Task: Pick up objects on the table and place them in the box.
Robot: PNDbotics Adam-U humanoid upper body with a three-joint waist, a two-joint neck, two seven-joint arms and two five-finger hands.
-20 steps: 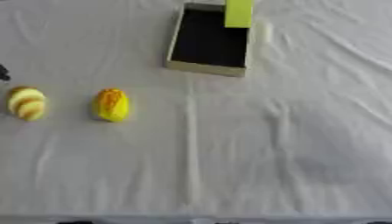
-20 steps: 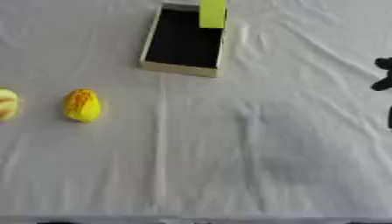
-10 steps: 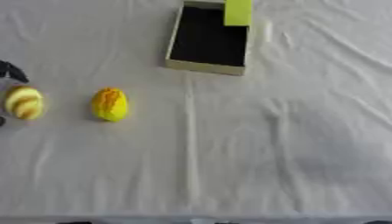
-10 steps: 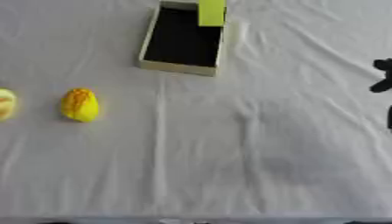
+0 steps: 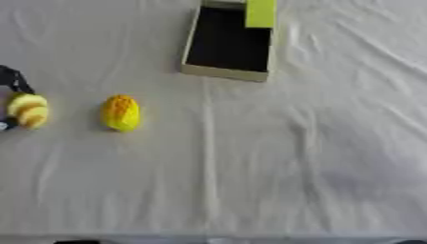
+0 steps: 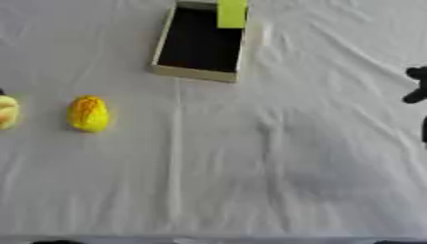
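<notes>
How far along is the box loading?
Done: only a yellow-green item sits at the box's far end. In hand: left hand is at the banded yellow object; grasp unclear. Left: that and the yellow-orange object. Right hand idles at the edge.

- One box, cream-walled with a black inside, at the upper middle of my view.
- One lime-green block at the box's far end.
- Two yellow objects at the left: a yellow-orange oval and a pale yellow, banded one at the left edge.
- One white cloth under everything.
</notes>
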